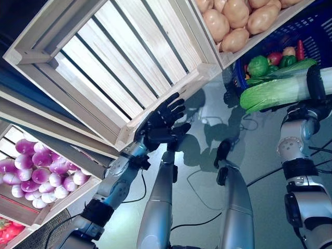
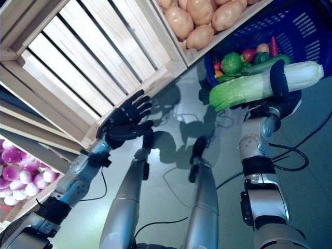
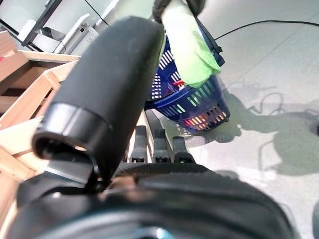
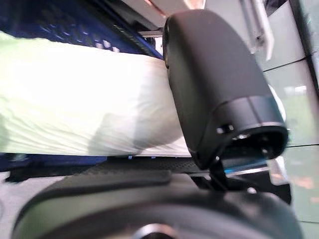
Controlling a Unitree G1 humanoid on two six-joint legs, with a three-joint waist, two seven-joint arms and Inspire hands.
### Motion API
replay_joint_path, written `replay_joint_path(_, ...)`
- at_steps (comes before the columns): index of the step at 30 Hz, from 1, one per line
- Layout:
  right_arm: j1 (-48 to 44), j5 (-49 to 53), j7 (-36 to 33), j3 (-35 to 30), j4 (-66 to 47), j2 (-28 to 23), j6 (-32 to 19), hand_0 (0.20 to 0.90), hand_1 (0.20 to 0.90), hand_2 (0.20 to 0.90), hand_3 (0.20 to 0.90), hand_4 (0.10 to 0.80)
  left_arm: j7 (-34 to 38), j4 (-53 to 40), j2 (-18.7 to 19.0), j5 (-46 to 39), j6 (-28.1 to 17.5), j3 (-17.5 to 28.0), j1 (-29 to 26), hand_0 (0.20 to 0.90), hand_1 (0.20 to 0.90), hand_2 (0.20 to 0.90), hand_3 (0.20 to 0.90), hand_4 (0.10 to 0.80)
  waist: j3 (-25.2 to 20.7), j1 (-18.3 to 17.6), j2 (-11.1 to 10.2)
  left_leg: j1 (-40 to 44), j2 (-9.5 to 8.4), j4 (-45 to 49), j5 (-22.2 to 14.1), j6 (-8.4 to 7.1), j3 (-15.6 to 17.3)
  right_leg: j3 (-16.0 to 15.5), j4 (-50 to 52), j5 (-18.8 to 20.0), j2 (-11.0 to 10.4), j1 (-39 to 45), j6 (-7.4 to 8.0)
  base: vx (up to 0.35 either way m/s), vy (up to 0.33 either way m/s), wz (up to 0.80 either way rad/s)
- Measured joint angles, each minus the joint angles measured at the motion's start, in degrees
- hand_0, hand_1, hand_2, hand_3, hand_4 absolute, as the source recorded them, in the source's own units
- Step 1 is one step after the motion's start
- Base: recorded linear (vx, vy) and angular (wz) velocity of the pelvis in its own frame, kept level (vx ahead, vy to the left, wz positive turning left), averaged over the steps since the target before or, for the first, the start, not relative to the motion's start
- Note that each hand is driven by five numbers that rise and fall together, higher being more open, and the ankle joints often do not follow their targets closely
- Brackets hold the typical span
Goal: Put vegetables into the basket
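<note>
Robot hand on our right (image 2: 277,85) is curled round a long napa cabbage (image 2: 254,85), thumb over the pale stalk, as the right wrist view shows from close up. We hold the cabbage lying across the near rim of the blue basket (image 2: 306,36), its green leafy end pointing toward nine o'clock and its white end toward three o'clock. We cannot tell whether it touches the rim.

Inside the basket, at about one o'clock in the head views, we see a green round vegetable (image 2: 231,63), a red one (image 2: 249,54) and a green pepper (image 2: 260,57) just beside each other, with something red and thin (image 2: 273,45) standing behind them.

Our left robot hand (image 2: 124,122) hangs near the centre of the head views, fingers relaxed and spread, holding nothing, just in front of the lip of an empty slatted wooden crate (image 1: 104,62). At twelve o'clock a second crate holds potatoes (image 1: 236,21). At eight o'clock a lower crate holds purple-and-white turnips (image 1: 36,174). The floor (image 1: 249,155) is pale and glossy.
</note>
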Motion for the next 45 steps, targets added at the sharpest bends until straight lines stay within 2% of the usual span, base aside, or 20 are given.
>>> replay_joint_path(4, -1.9, -14.36, -10.04, 0.06, -3.23, -2.75, -0.06, 0.3, 0.3, 0.3, 0.3, 0.4, -0.19, -0.48, 0.66, 0.0, 0.01, -0.94, 0.03, 0.9, 0.9, 0.9, 0.9, 0.8, 0.0, 0.63, 0.0, -0.07, -0.1, 0.74, -0.56, 0.09, 0.04, -0.1, 0.41, -0.08, -0.06, 0.25, 0.08, 0.066, -0.011, 0.01)
replay_joint_path(10, -5.08, -26.76, -20.64, -0.19, -3.44, -7.7, 0.07, 0.3, 0.3, 0.3, 0.3, 0.4, -0.44, -0.84, 1.73, -0.02, 0.01, -1.25, 0.61, 0.9, 0.9, 0.9, 0.9, 0.8, -0.01, 0.56, 0.01, 0.07, -0.53, 2.72, -1.61, 0.5, -0.05, -0.1, 1.43, -0.66, -0.45, 0.96, 0.13, 0.06, 0.006, 0.02)
replay_joint_path(15, -5.31, -37.9, -24.23, 0.43, -3.45, -9.15, 4.38, 0.3, 0.3, 0.3, 0.3, 0.4, -0.35, -1.4, 1.98, -0.02, -0.04, -1.62, 1.98, 0.9, 0.9, 0.9, 0.9, 0.8, -0.01, 0.68, 0.02, 0.12, -0.78, 3.31, -1.77, 0.64, 0.01, -0.08, 2.14, -1.06, -0.88, 0.92, 0.26, 0.025, 0.009, 0.01)
replay_joint_path(19, -5.94, -37.04, -24.25, 1.29, -3.16, -9.16, 4.67, 0.3, 0.3, 0.3, 0.3, 0.4, -0.33, -1.76, 2.16, -0.02, -0.09, -1.94, 3.31, 0.9, 0.9, 0.9, 0.9, 0.8, -0.02, 0.75, 0.03, 0.13, -0.86, 3.05, -1.89, 0.46, 0.02, -0.07, 2.18, -1.18, -0.97, 0.86, 0.47, 0.0, 0.0, 0.0)
replay_joint_path(22, -6.88, -31.29, -24.2, 2.23, -2.35, -8.87, 3.98, 0.3, 0.3, 0.3, 0.3, 0.4, -0.28, -1.75, 2.36, -0.04, -0.13, -2.07, 3.75, 0.9, 0.9, 0.9, 0.9, 0.8, -0.02, 0.81, 0.05, 0.14, -0.98, 2.65, -1.73, 0.61, 0.04, -0.06, 2.08, -1.23, -1.1, 0.73, 0.44, 0.0, 0.0, 0.0)
replay_joint_path(25, -8.18, -21.7, -22.97, 2.18, 1.0, -8.44, 0.24, 0.3, 0.3, 0.3, 0.3, 0.4, -0.24, -1.76, 2.4, -0.09, -0.3, -2.19, 3.41, 0.9, 0.9, 0.9, 0.9, 0.8, -0.03, 1.19, 0.06, 0.12, -1.12, 2.3, -1.57, 0.5, -0.01, -0.06, 2.1, -1.35, -1.22, 0.48, 0.2, 0.008, -0.001, 0.05)
replay_joint_path(30, -8.42, -7.98, -16.14, 1.8, 4.67, -5.85, -5.01, 0.3, 0.3, 0.3, 0.3, 0.4, 0.17, -1.76, 2.73, -0.12, -0.78, -3.79, 2.31, 0.9, 0.9, 0.9, 0.9, 0.8, -0.03, 2.06, 0.09, 0.09, -1.11, 1.61, -1.41, 0.23, 0.03, -0.2, 2.1, -1.56, -1.29, 0.21, 0.26, 0.0, 0.0, 0.0)
replay_joint_path(35, -8.51, -5.52, -9.71, 1.82, 4.93, -2.67, -5.55, 0.3, 0.3, 0.3, 0.3, 0.4, 1.1, -1.77, 2.66, 0.01, -0.86, -4.17, 0.78, 0.9, 0.9, 0.9, 0.9, 0.8, -0.03, 2.2, 0.12, -0.79, -1.12, 1.43, -1.42, 0.23, 0.01, -0.3, 2.62, -1.94, -1.43, -0.85, 0.06, 0.01, 0.002, 0.02)
replay_joint_path(36, -8.55, -4.95, -8.62, 1.85, 4.9, -2.44, -5.57, 0.549, 0.549, 0.549, 0.549, 0.566, 1.35, -1.77, 2.6, 0.03, -0.86, -4.17, 0.77, 0.9, 0.9, 0.9, 0.9, 0.8, -0.03, 2.22, 0.12, -1.0, -1.22, 1.44, -1.47, 0.31, -0.01, -0.3, 2.9, -2.1, -1.55, -1.16, -0.03, 0.022, 0.01, 0.06)
replay_joint_path(37, -8.56, -4.21, -8.03, 1.85, 4.83, -2.29, -5.57, 0.9, 0.9, 0.9, 0.9, 0.8, 1.53, -1.77, 2.57, 0.03, -0.86, -4.2, 0.79, 0.9, 0.9, 0.9, 0.9, 0.8, -0.03, 2.26, 0.12, -1.15, -1.28, 1.45, -1.46, 0.3, -0.06, -0.31, 3.05, -2.23, -1.64, -1.37, -0.03, 0.012, 0.006, 0.04)
replay_joint_path(45, -8.93, -4.03, -7.32, 1.85, 4.83, -2.14, -5.57, 0.9, 0.9, 0.9, 0.9, 0.8, 1.8, -2.83, 2.46, 0.11, -1.0, -4.29, 1.05, 0.9, 0.9, 0.9, 0.9, 0.8, -0.04, 2.65, 0.13, -2.14, -1.62, 1.79, -1.46, 0.31, -0.08, -0.36, 3.88, -2.54, -2.03, -2.49, -0.12, 0.001, 0.002, 0.01)
